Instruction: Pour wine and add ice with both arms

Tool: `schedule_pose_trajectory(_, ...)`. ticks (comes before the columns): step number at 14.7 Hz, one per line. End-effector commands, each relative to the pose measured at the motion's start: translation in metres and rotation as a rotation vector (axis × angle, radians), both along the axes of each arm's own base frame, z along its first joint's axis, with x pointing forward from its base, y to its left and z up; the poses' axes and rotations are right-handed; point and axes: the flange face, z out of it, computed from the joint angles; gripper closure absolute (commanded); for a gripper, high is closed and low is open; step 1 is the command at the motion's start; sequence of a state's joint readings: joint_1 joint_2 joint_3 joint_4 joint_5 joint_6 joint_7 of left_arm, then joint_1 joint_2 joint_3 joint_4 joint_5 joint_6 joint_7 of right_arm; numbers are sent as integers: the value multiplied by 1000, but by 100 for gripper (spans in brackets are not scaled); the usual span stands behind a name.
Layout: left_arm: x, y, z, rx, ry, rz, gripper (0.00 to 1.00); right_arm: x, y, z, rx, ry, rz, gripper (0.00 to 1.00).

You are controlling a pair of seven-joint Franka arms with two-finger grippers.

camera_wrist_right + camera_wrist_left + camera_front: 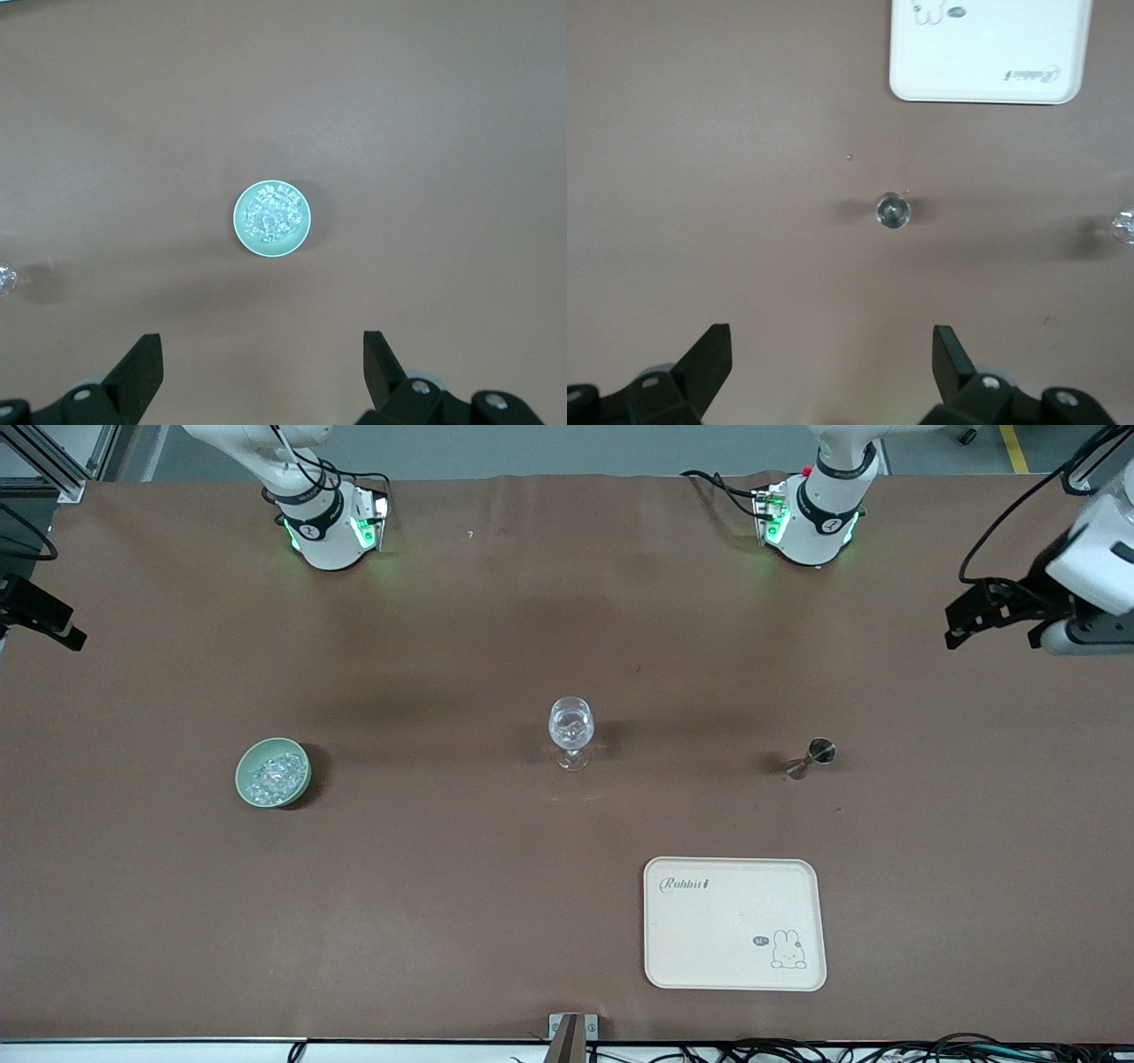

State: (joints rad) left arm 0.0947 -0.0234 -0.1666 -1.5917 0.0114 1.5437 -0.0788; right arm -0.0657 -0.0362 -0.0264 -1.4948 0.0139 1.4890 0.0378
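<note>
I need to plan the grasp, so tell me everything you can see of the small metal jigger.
The small silvery hourglass-shaped metal jigger stands upright on the brown table, toward the left arm's end, beside the clear stemmed glass and farther from the front camera than the cream tray. From above, its round open cup gleams; any liquid inside cannot be made out. Nothing touches it. The left gripper hangs open above it.

High front overview, wrist cameras straight down, sharing jigger (893, 211), bowl (272, 219)
</note>
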Motion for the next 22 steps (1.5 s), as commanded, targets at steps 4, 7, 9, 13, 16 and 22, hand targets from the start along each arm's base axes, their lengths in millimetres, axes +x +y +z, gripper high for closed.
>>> schedule_pose_trajectory(4,44,61,-99,-29,226,309,0,6,-5,-12,-21,22,20,0)
schedule_pose_trajectory(7,60,73,-161,-101,371,623,0,18,-5,-79,-20,29,23,0)
schedule_pose_trajectory(9,70,87,-207,-182,476,753,0,20,-5,-118,-19,38,26,0)
schedule_pose_trajectory(13,82,125,-294,-344,612,896,5,14,0,-210,-20,29,35,0)
schedule_pose_trajectory(16,88,129,-356,-448,689,968,10,1,17,-287,-24,-19,68,0)
schedule_pose_trajectory(22,76,116,-442,-588,829,1082,18,0,26,-397,-30,-40,118,0)
